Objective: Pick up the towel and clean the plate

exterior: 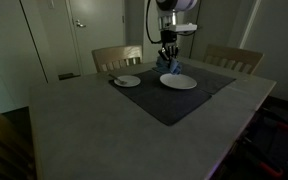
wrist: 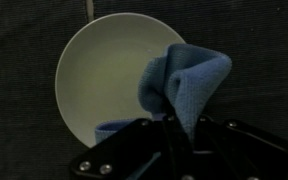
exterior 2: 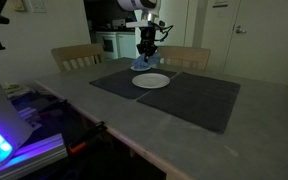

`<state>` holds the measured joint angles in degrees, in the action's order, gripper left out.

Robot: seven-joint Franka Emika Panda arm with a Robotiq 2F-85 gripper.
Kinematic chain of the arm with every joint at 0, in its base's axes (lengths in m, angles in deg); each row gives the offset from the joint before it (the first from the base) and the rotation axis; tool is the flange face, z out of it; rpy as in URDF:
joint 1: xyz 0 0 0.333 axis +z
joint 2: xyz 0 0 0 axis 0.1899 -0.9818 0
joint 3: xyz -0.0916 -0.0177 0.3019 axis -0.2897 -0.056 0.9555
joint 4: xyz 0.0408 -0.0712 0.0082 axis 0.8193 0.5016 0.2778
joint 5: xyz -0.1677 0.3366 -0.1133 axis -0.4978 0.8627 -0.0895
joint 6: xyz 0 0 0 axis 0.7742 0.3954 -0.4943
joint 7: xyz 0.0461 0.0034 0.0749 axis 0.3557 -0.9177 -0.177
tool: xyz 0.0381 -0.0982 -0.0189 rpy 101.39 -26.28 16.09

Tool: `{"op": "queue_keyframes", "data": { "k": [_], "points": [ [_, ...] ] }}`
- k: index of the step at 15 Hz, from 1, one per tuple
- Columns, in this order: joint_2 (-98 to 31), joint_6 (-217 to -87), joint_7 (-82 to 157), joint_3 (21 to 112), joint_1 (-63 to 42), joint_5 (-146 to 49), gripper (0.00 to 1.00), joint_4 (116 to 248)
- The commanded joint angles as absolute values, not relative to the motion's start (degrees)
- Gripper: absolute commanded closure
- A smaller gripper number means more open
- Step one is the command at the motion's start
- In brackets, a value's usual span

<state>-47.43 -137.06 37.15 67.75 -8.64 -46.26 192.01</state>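
My gripper (wrist: 174,125) is shut on a blue towel (wrist: 187,78) that hangs bunched from the fingers. Below it lies a round white plate (wrist: 104,80) on a dark placemat (wrist: 24,80); the towel hangs by the plate's far edge. In both exterior views the gripper (exterior: 168,60) (exterior 2: 146,55) holds the towel (exterior: 174,68) (exterior 2: 142,64) at the far rim of the plate (exterior: 179,82) (exterior 2: 152,81). I cannot tell whether the towel touches the plate.
A second small plate (exterior: 127,80) lies on the dark mat (exterior: 184,100) nearby. Wooden chairs (exterior: 117,57) (exterior: 234,58) stand behind the grey table (exterior: 94,130). A rig with blue lights (exterior 2: 9,135) stands beside the table.
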Motion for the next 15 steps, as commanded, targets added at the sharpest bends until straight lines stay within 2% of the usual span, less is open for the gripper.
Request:
{"op": "queue_keyframes", "data": {
  "k": [1,6,15],
  "points": [
    [-44.29,-143.29,39.08,66.41,-9.22,-48.79,0.98,198.14],
    [-43.65,-151.49,46.93,62.85,-7.58,-57.43,0.98,202.66],
    [-44.44,-151.34,56.61,59.43,-5.65,-65.95,0.98,204.75]
  ]
}}
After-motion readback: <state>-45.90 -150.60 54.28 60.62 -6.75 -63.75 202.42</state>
